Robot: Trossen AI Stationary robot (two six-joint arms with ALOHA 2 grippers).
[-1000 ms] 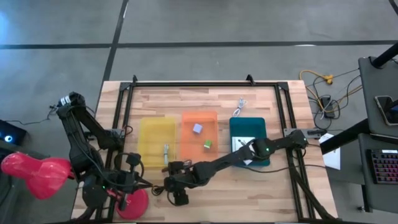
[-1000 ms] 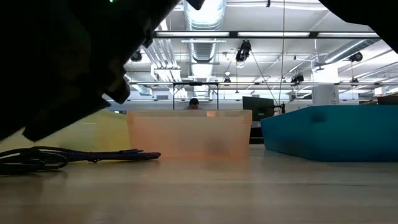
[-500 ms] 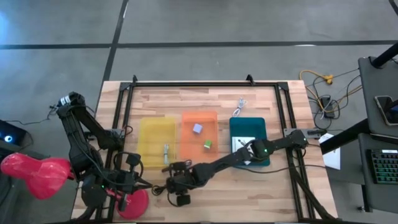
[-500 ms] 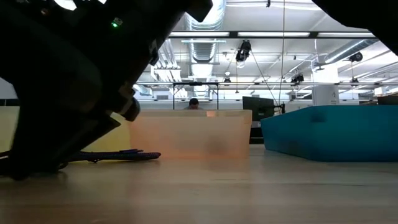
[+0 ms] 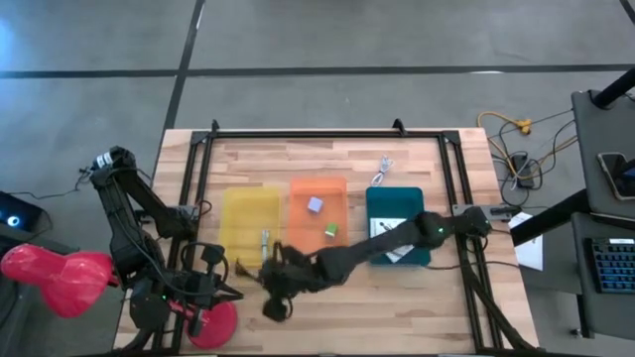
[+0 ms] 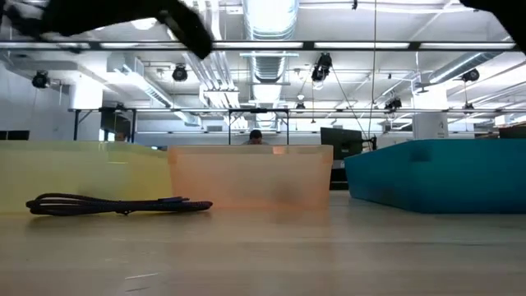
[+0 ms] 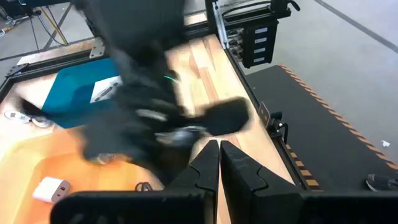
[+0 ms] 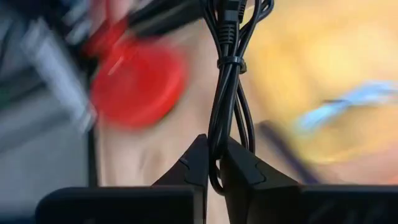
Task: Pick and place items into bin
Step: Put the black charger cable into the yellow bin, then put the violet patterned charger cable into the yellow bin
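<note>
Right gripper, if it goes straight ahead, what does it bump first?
The right gripper, gripping the black cable, would probably hit the wooden table beside the red disc first; depth is unclear.

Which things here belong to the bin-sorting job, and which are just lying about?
Job: black cable in right end effector; green cube, lavender cube in orange bin; yellow bin; teal bin.
Lying about: red disc; yellow cord beside the table.

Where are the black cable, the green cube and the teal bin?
black cable [image 8: 227,93]: right wrist view, its bundled strands.
green cube [image 5: 331,230]: high view, its top face.
teal bin [image 5: 397,201]: high view, its bare floor.
</note>
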